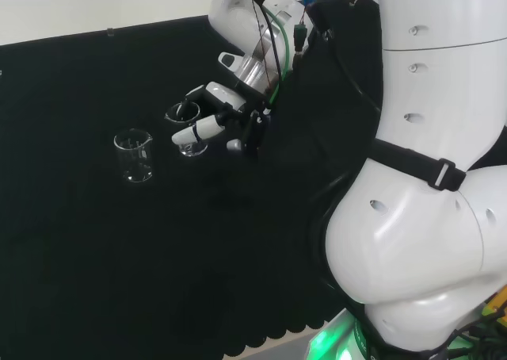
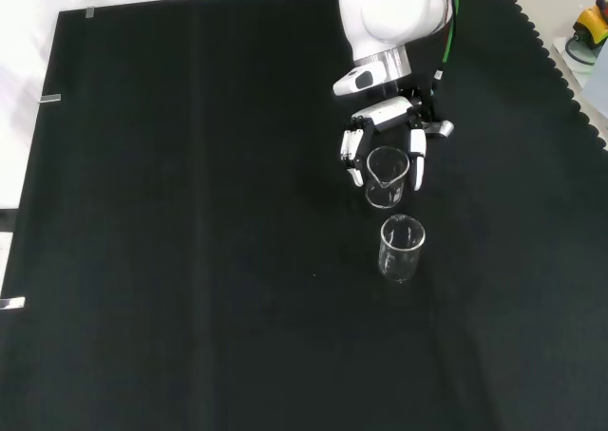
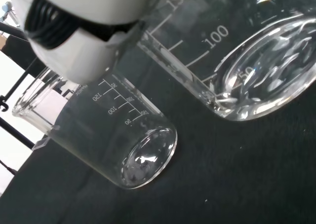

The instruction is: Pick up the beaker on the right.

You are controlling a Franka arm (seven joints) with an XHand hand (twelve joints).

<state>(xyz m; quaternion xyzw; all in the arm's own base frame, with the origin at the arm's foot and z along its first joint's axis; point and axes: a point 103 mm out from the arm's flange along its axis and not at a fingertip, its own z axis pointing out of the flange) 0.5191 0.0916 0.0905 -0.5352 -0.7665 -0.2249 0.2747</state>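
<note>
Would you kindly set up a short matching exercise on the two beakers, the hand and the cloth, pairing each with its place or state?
Things:
1. beaker by the hand
2. other beaker
3. hand
4. black cloth

Places or states:
a. covers the bench
b. stands alone, nearer the camera in the front view
c. between the fingers, held above the cloth
d. reaches down from the top of the front view, fingers on both sides of a beaker

Pairs: 1-c, 2-b, 3-d, 4-a
</note>
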